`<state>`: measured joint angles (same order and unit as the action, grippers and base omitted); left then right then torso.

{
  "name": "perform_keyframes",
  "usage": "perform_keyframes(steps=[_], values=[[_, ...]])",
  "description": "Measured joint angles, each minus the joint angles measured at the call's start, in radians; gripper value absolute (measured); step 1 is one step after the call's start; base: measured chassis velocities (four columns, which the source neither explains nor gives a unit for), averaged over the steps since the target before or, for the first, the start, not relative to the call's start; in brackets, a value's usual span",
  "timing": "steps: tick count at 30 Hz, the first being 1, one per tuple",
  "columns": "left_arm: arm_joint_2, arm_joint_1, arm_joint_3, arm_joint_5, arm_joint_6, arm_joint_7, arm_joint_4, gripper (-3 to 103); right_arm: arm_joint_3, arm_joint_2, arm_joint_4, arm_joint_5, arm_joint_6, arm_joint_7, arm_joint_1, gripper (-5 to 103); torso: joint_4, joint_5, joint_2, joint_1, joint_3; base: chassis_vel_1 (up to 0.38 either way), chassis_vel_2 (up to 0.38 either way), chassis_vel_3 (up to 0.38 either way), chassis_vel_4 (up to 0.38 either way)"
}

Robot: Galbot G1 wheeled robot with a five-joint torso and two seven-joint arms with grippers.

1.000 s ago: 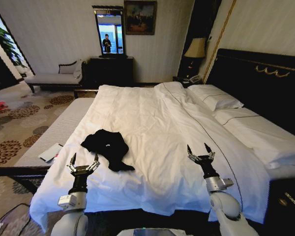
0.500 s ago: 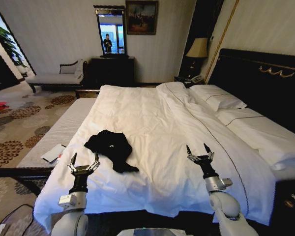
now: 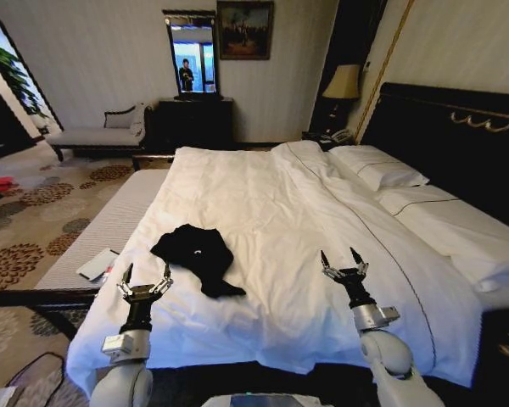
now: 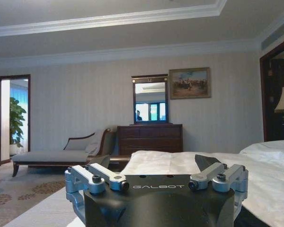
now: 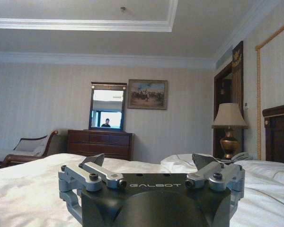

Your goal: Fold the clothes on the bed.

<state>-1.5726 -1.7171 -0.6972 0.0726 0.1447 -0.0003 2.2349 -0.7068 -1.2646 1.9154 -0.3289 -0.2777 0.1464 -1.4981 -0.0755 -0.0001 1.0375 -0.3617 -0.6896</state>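
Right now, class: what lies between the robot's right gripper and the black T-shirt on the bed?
In the head view, only bare, wrinkled white duvet separates the open right gripper from the crumpled black T-shirt.

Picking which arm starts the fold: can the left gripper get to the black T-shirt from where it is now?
Probably yes. The left gripper is raised with fingers open over the near edge of the bed, and the black T-shirt lies crumpled just beyond it, slightly toward the middle. Bare duvet lies between them.

"GALBOT" stands on each tool's black housing (image 4: 158, 187); the shirt's lettering looks unreadable.
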Motion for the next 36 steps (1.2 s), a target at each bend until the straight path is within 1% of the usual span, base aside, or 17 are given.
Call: perform_keyframes(steps=[8, 10, 13, 17, 19, 21, 22, 24, 25, 27, 28, 30, 32, 33, 34, 36], values=[[-0.001, -0.002, -0.001, 0.0, 0.0, 0.0, 0.002, 100, 0.007, 0.0, -0.001, -0.009, -0.007, -0.003, 0.003, 100, 0.0, 0.0001, 0.0, 0.0, 0.0, 0.133, 0.124, -0.121, -0.126], [-0.002, -0.003, -0.002, -0.001, 0.0, 0.0, 0.004, 100, 0.02, 0.0, -0.001, -0.031, -0.022, -0.008, 0.006, 100, -0.0001, -0.0002, 0.0, 0.0, 0.0, 0.035, 0.023, -0.039, -0.056], [-0.002, -0.003, -0.002, -0.002, 0.0, -0.002, 0.006, 100, 0.033, 0.002, -0.002, -0.037, -0.036, -0.006, 0.011, 100, 0.0, -0.0001, 0.0, 0.0, 0.0, 0.0, 0.0, 0.0, 0.0], [-0.003, 0.001, 0.0, 0.0, -0.005, -0.021, 0.025, 100, 0.071, 0.017, -0.005, -0.055, -0.052, -0.003, 0.022, 100, -0.0002, 0.0004, 0.0, 0.0, 0.0, 0.0, 0.0, 0.0, 0.0], [-0.002, 0.006, 0.001, 0.009, -0.013, -0.036, 0.045, 100, 0.094, 0.03, -0.005, -0.079, -0.053, -0.004, 0.03, 100, -0.0003, 0.0003, 0.0, 0.0, 0.0, 0.0, 0.0, 0.0, 0.0], [0.002, 0.014, 0.0, 0.056, -0.043, -0.062, 0.085, 100, 0.148, 0.064, -0.01, -0.15, -0.045, -0.01, 0.051, 100, -0.0002, 0.0003, 0.0, 0.0, 0.0, 0.0, 0.0, 0.0, 0.0], [0.002, 0.014, 0.0, 0.056, -0.043, -0.062, 0.085, 100, 0.148, 0.064, -0.01, -0.15, -0.045, -0.01, 0.051, 100, -0.0002, 0.0003, 0.0, 0.0, 0.0, 0.0, 0.0, 0.0, 0.0], [0.007, 0.016, -0.005, 0.101, -0.071, -0.079, 0.111, 100, 0.191, 0.094, -0.013, -0.206, -0.02, -0.03, 0.074, 100, 0.0, -0.0001, 0.0, 0.0, 0.0, 0.0, 0.0, 0.0, 0.0], [0.011, 0.016, -0.011, 0.133, -0.097, -0.096, 0.134, 100, 0.239, 0.128, -0.014, -0.281, 0.02, -0.066, 0.102, 100, 0.0001, 0.0, 0.0, 0.0, 0.0, 0.0, 0.0, 0.0, 0.0], [0.014, 0.017, -0.016, 0.165, -0.134, -0.121, 0.16, 100, 0.307, 0.168, -0.017, -0.396, 0.075, -0.124, 0.151, 100, 0.0, -0.0001, 0.0, 0.0, 0.0, 0.0, 0.0, 0.0, 0.0], [0.014, 0.017, -0.016, 0.165, -0.134, -0.121, 0.16, 100, 0.307, 0.168, -0.017, -0.396, 0.075, -0.124, 0.151, 100, 0.0, -0.0001, 0.0, 0.0, 0.0, 0.0, 0.0, 0.0, 0.0], [0.015, 0.023, -0.018, 0.204, -0.175, -0.156, 0.193, 100, 0.392, 0.198, -0.022, -0.525, 0.135, -0.206, 0.224, 100, 0.0, 0.0001, 0.0, 0.0, 0.0, 0.0, 0.0, 0.0, 0.0], [0.015, 0.025, -0.02, 0.242, -0.198, -0.171, 0.219, 100, 0.467, 0.215, -0.032, -0.628, 0.196, -0.279, 0.298, 100, 0.0001, 0.0, 0.0, 0.0, 0.0, 0.0, 0.0, 0.0, 0.0], [0.014, 0.025, -0.021, 0.254, -0.203, -0.173, 0.228, 100, 0.491, 0.218, -0.038, -0.662, 0.216, -0.299, 0.323, 100, 0.0002, 0.0001, 0.0, 0.0, 0.0, 0.0, 0.0, 0.0, 0.0], [0.014, 0.025, -0.021, 0.254, -0.203, -0.173, 0.228, 100, 0.491, 0.218, -0.038, -0.662, 0.216, -0.299, 0.323, 100, 0.0002, 0.0001, 0.0, 0.0, 0.0, 0.0, 0.0, 0.0, 0.0], [0.009, 0.021, -0.02, 0.273, -0.216, -0.178, 0.254, 100, 0.558, 0.22, -0.064, -0.76, 0.279, -0.345, 0.395, 100, 0.0002, 0.0001, 0.0, 0.0, 0.0, 0.0, 0.0, 0.0, 0.0]])
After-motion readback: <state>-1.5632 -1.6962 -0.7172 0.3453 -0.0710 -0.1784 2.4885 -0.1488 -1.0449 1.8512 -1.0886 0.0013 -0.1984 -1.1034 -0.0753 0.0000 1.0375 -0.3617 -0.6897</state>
